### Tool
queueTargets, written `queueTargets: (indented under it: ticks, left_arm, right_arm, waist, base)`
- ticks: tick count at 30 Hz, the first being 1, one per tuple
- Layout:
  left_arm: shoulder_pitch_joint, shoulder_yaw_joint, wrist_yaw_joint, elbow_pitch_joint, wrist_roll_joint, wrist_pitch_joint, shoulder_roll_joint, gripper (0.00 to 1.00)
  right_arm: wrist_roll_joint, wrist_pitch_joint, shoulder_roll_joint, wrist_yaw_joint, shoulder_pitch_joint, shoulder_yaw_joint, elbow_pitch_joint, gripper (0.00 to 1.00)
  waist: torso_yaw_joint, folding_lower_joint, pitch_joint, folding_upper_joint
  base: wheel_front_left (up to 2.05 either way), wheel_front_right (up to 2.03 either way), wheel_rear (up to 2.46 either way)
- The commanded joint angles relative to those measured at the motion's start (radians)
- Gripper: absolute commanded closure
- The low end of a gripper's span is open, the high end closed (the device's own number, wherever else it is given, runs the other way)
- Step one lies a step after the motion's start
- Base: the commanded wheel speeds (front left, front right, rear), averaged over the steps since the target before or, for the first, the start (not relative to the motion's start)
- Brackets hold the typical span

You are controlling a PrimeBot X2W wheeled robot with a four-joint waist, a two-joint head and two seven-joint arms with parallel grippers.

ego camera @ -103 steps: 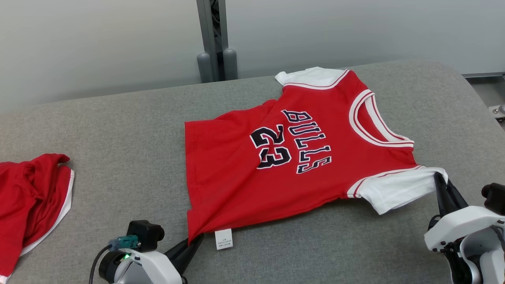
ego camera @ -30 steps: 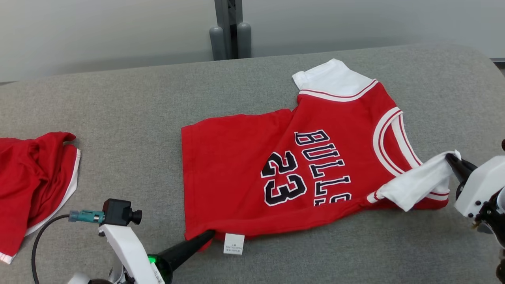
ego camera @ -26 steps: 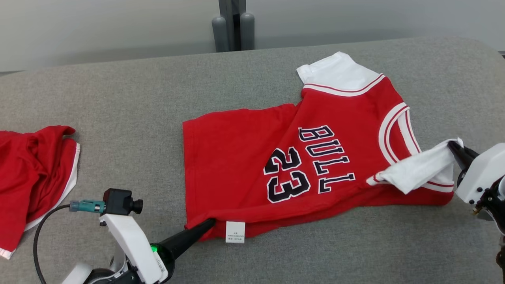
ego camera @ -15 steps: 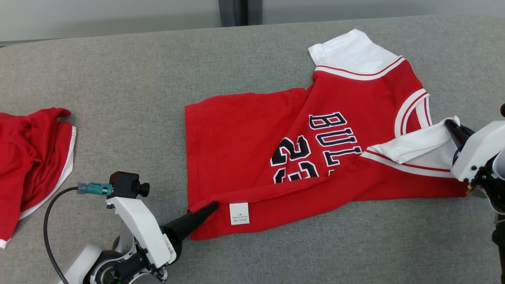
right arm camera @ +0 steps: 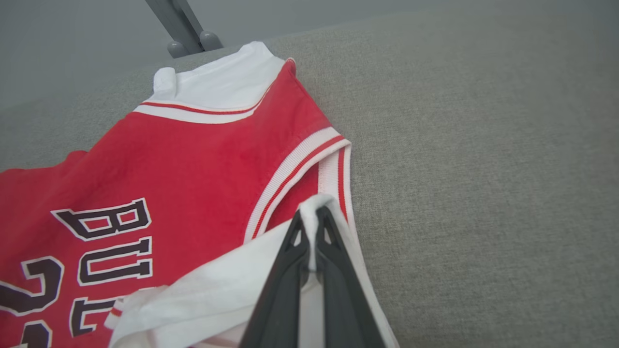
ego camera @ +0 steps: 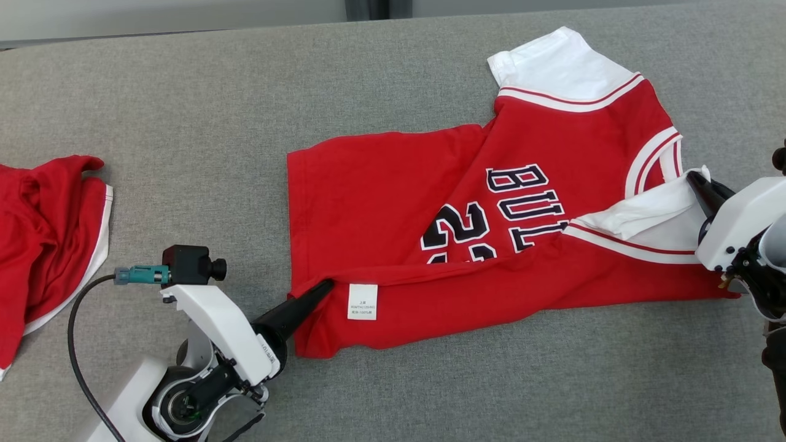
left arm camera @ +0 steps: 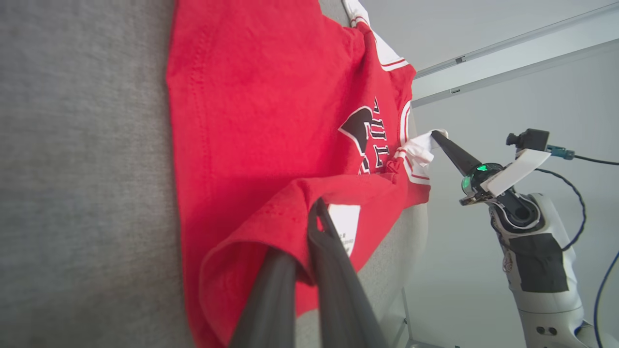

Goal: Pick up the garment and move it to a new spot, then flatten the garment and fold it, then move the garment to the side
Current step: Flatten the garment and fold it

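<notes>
Grip looks sound at both near corners: the left fingers [ego camera: 301,305] are closed on the hem corner of the jersey [ego camera: 381,202] beside its white label [ego camera: 362,301], and the right fingers [ego camera: 702,189] are pinched on its near white sleeve [ego camera: 645,210]. The jersey lies on the grey surface [ego camera: 184,110], its near edge lifted over the number [ego camera: 457,230]. I'd open both grippers now and let go of the corners where they are. The number is half covered; off past the hem, another red garment [ego camera: 43,233] is cut off.
</notes>
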Motion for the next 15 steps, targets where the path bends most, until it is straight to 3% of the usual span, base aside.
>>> queueTargets:
  ticks: [1,9,10,11,13,14,15]
  left_arm:
    - [-0.018,0.003,-0.006,0.003,0.010,-0.004,-0.002,1.00]
    - [-0.035,-0.002,-0.019,0.055,0.031,-0.032,-0.018,1.00]
    - [-0.035,-0.003,-0.018,0.061,0.036,-0.035,-0.019,1.00]
    - [-0.038,-0.003,-0.016,0.068,0.046,-0.047,-0.020,0.79]
    - [-0.046,0.000,-0.010,0.085,0.065,-0.068,-0.025,0.15]
    - [-0.048,-0.002,-0.007,0.094,0.073,-0.074,-0.026,0.00]
    - [-0.051,-0.004,-0.004,0.103,0.080,-0.079,-0.028,0.00]
  right_arm:
    - [0.009,-0.012,-0.009,0.000,-0.014,-0.001,0.010,1.00]
    - [0.030,-0.080,-0.016,0.000,-0.033,0.015,0.068,1.00]
    - [0.027,-0.091,-0.016,0.000,-0.036,0.012,0.079,0.65]
    - [0.025,-0.099,-0.013,0.000,-0.038,0.006,0.088,0.00]
    - [0.027,-0.109,-0.006,0.000,-0.043,0.006,0.106,0.00]
    - [0.029,-0.115,-0.005,0.000,-0.044,0.006,0.111,0.00]
    - [0.030,-0.128,-0.006,0.000,-0.047,0.008,0.113,0.00]
  waist:
    - [0.001,0.0000,0.001,0.0000]
    - [0.004,0.0000,0.001,0.0000]
    - [0.004,0.0000,0.000,0.0000]
    - [0.004,0.0000,-0.001,0.0000]
    - [0.005,0.0000,-0.002,0.0000]
    - [0.004,0.0000,-0.004,0.0000]
    - [0.004,0.0000,-0.006,0.0000]
  base:
    - [0.00,0.00,0.00]
    - [0.00,0.00,0.00]
    - [0.00,0.00,0.00]
    - [0.00,0.00,0.00]
    - [0.00,0.00,0.00]
    - [0.00,0.00,0.00]
    - [0.00,0.00,0.00]
